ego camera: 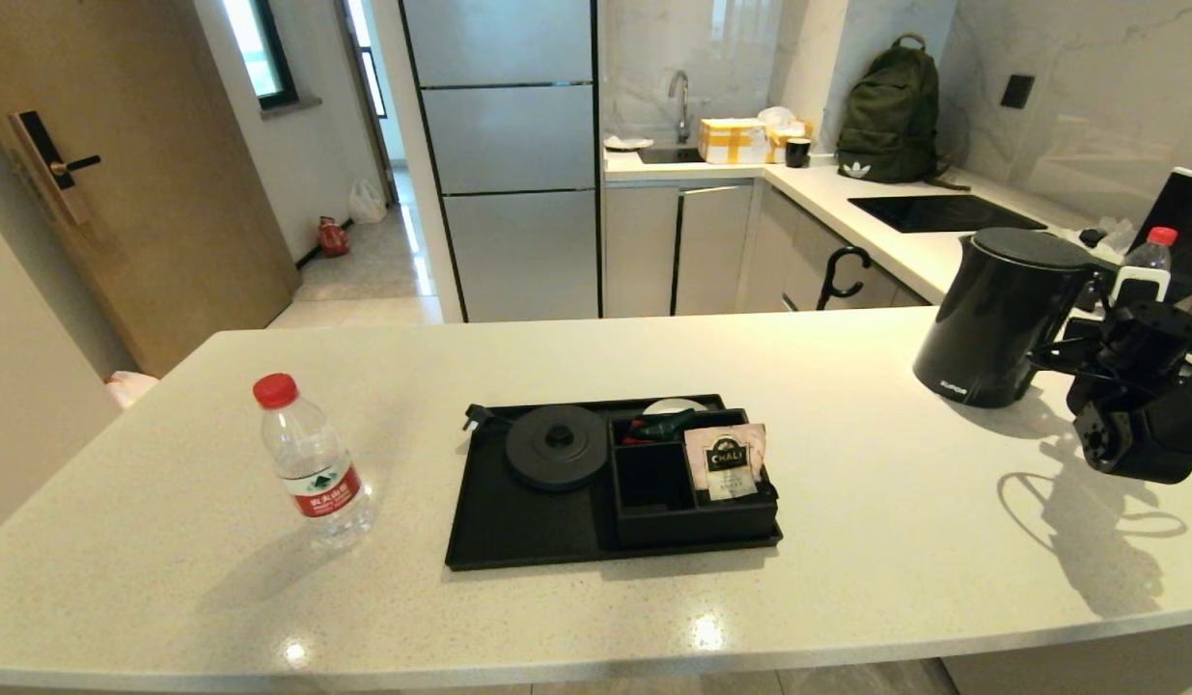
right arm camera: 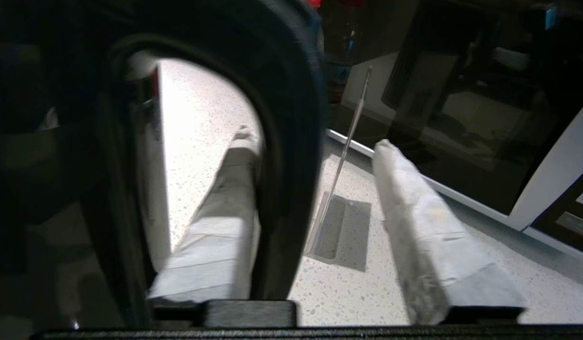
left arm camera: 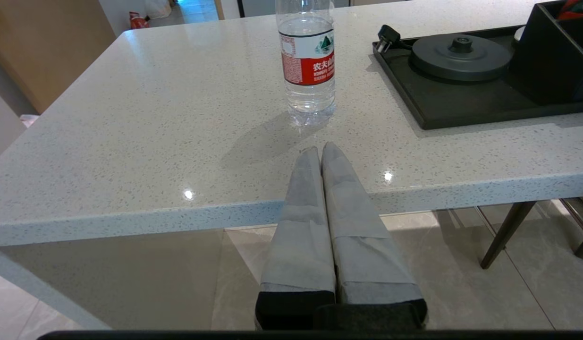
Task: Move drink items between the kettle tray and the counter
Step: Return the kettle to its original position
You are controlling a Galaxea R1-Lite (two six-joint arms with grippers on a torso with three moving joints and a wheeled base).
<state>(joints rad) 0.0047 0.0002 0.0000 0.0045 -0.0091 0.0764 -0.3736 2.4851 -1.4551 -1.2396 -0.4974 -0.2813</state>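
Note:
The tall black kettle stands on the white speckled counter at the far right. My right gripper is open around its handle: one finger reaches through the loop, the other stays outside. In the head view that gripper sits right of the kettle. The black kettle tray lies mid-counter with its round base bare; the pinkish tea sachet leans in its compartment box. The water bottle stands left of the tray. My left gripper is shut, low before the counter edge, facing the bottle.
A second red-capped bottle stands behind the right gripper. A dark-fronted appliance and a clear plastic stand lie just past the kettle. Red and green packets fill the box's rear slot. A small black cup sits on the back counter.

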